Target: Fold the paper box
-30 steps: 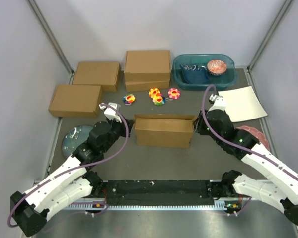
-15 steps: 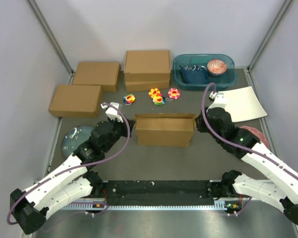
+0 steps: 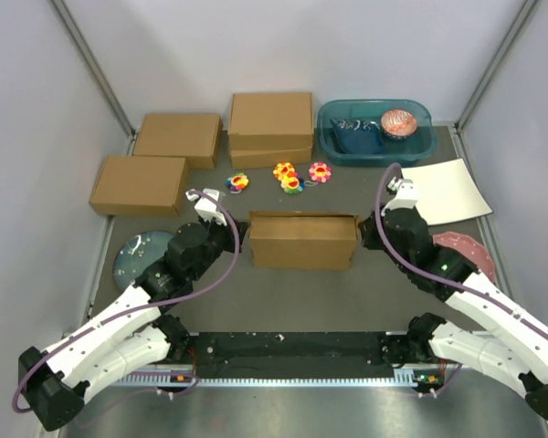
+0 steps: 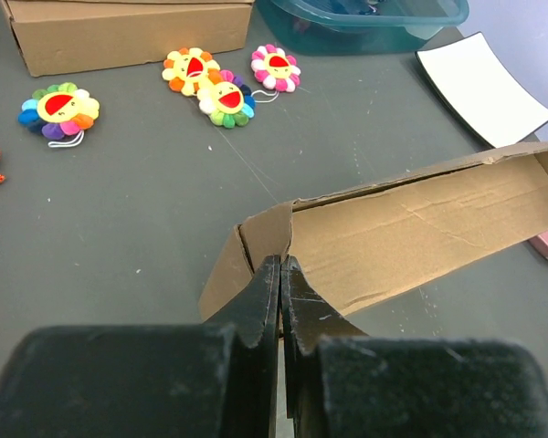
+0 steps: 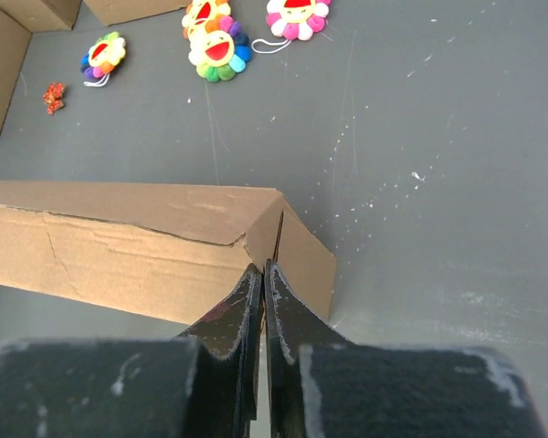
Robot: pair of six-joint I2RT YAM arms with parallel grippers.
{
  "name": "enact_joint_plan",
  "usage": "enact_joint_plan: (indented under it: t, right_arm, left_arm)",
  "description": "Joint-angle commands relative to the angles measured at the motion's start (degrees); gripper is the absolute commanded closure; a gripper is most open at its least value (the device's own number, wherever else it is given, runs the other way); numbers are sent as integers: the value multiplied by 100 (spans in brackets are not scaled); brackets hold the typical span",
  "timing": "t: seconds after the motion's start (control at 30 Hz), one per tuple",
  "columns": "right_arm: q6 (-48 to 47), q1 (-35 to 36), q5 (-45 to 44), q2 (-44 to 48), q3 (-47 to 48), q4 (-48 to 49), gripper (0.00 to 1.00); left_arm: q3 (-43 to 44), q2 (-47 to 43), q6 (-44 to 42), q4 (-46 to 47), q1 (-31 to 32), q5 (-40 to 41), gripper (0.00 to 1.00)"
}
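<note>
The dark bench (image 3: 301,297) carries the paper box (image 3: 301,240) in its middle, between the two arms and nearer than the row of flower toys (image 3: 290,178). It already stands as a long, shallow body rather than a flat sheet. Its long near wall is upright, a narrow opening shows along its far top edge, and both short ends have folded corners. By that showing, the main creases and the raising of the walls are done. The ends look less settled: at each one a cardboard panel angles out from the corner instead of lying flush, so the end flaps seem only partly tucked. Nothing shows a lid brought over and locked, and whether any tabs are seated inside cannot be told. Squaring the ends, tucking the tabs and closing the lid are probably what is left. The left pincer (image 4: 280,274) is closed tight at the box's left end corner, apparently nipping the cardboard there. The right pincer (image 5: 261,278) is likewise fully closed at the right end, with a thin flap edge running in between its fingertips.
</note>
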State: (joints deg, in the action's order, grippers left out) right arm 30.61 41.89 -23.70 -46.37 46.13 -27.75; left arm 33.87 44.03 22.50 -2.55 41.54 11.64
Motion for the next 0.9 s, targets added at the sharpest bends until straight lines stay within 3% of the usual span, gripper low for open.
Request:
enact_joint_plan:
  t: [0.0, 0.17, 0.3, 0.37, 0.6, 0.87]
  right_arm:
    - [173, 12, -20, 128, -543, -214, 100]
    - [270, 21, -3, 251, -755, -222, 100]
    - [244, 21, -3, 208, -623, -231, 100]
    - [226, 21, 6, 190, -596, -249, 100]
    - [209, 21, 6, 172, -570, -240, 100]
    - [208, 21, 24, 146, -535, -249, 100]
  left_arm:
    - [-293, 150, 52, -660, 56, 23, 100]
    - [-214, 44, 61, -677, 56, 58, 97]
    - [-65, -122, -18, -642, 47, 111, 80]
    - [58, -175, -88, -633, 47, 111, 76]
    - [243, -263, -176, -572, 56, 242, 74]
    - [559, -132, -299, -528, 47, 348, 53]
